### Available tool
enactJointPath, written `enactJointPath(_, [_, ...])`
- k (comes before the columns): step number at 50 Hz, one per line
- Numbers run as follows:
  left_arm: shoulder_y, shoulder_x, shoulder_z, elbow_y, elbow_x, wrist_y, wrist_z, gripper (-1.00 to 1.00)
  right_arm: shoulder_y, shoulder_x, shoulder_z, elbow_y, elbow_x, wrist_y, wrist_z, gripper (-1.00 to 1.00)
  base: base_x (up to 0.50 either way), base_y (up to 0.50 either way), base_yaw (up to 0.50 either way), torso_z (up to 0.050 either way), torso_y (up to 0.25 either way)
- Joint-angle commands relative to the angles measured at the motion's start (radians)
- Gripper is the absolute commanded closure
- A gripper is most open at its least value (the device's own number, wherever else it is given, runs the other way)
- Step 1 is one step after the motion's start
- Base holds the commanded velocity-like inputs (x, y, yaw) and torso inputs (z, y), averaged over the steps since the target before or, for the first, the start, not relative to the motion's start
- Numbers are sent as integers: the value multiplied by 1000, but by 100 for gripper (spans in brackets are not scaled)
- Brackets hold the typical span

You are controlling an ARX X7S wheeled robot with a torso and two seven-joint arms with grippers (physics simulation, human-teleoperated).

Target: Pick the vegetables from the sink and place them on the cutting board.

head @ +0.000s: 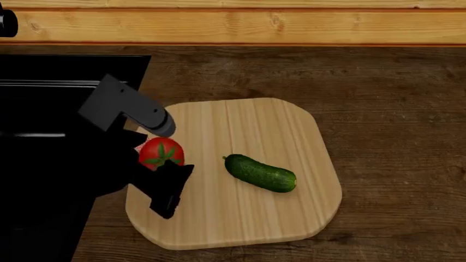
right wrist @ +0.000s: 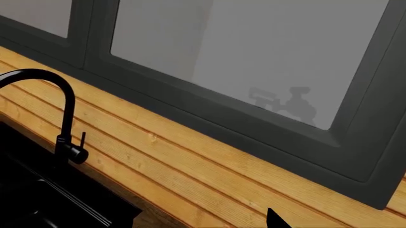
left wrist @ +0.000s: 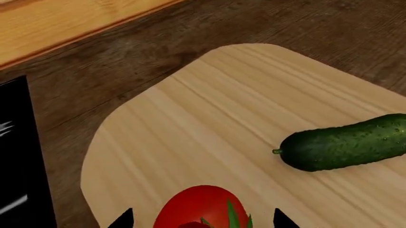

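Tomato and cucumber both over the cutting board, right gripper mostly out of frame

The left gripper (head: 161, 155) brackets the tomato (head: 161, 153) at the cutting board (head: 240, 218) left edge, grip unclear; cucumber (head: 260, 173) lies mid-board; the right gripper shows only 2 dark fingertips (right wrist: 276, 219)

A black faucet (right wrist: 44, 102) stands below a dark-framed window (right wrist: 254, 61).

Dark brown wooden surface (head: 393, 109) with visible grain, backed by a light pine plank wall (head: 291, 24) of horizontal boards. Above the planks, a dark grey framed window (right wrist: 254, 128) with pale frosted panes. At one side, a curved black gooseneck faucet (right wrist: 60, 114). Soft, even lighting throughout.
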Motion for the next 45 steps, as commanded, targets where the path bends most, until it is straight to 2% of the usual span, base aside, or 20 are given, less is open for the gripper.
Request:
enactJointPath(1, [12,8,-31,2,-16,10,20,-100,-9,-20,23,-9,-35,-2,-14,-100,0,0,0,0,0])
enactJointPath(12, [1,9,-42,4,-22,14,10,-100,-7,-20,23,-11,-29,1,-13,-100,0,0,0,0,0])
enactJointPath(29, [-116,17,-42,-100,38,113,30,-100,-15,-18,21,-16,-25,-4,-18,-100,0,0,0,0,0])
enactJointPath(40, [-193,13,-101,-55,58,127,-51,-100,-5,-26,14,-5,-45,-16,-17,-100,0,0,0,0,0])
enactJointPath(45, [-195,-7,-117,107,95,127,-166,-100,2,-33,-1,-5,-85,-36,-14,-100,0,0,0,0,0])
